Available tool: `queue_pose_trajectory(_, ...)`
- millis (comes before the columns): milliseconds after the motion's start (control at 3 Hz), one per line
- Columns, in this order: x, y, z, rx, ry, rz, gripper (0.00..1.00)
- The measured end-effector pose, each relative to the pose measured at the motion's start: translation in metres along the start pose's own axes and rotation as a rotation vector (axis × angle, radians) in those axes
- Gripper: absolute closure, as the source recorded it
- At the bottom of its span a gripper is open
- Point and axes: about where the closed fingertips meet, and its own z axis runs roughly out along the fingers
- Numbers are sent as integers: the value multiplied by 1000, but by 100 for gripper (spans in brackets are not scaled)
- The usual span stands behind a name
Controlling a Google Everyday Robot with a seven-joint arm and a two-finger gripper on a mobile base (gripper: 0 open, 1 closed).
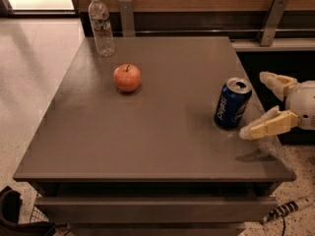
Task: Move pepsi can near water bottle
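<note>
The pepsi can (232, 103) stands upright near the right edge of the grey table (162, 132); it is dark blue with a silver top. The water bottle (101, 26) stands upright at the table's far left corner, clear with a white cap. My gripper (255, 104) comes in from the right, just right of the can, with its two cream fingers spread wide. One finger (268, 125) reaches toward the can's near side, the other (274, 83) sits farther back. Nothing is between the fingers.
A red apple (127, 77) sits on the table between bottle and can, closer to the bottle. A wooden wall panel with metal brackets (269, 21) runs behind the table. A drawer front shows below the table's front edge.
</note>
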Motion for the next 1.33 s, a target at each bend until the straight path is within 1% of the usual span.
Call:
queue_pose_trajectory(333, 2, 5, 12, -36, -56, -6, 0)
queue_pose_trajectory(667, 3, 11, 25, -84, -89, -21, 0)
queue_pose_trajectory(1000, 2, 15, 33, -114, -121, -36, 16)
queue_pose_trajectory(1333, -2, 16, 37, -136, -143, -48, 39)
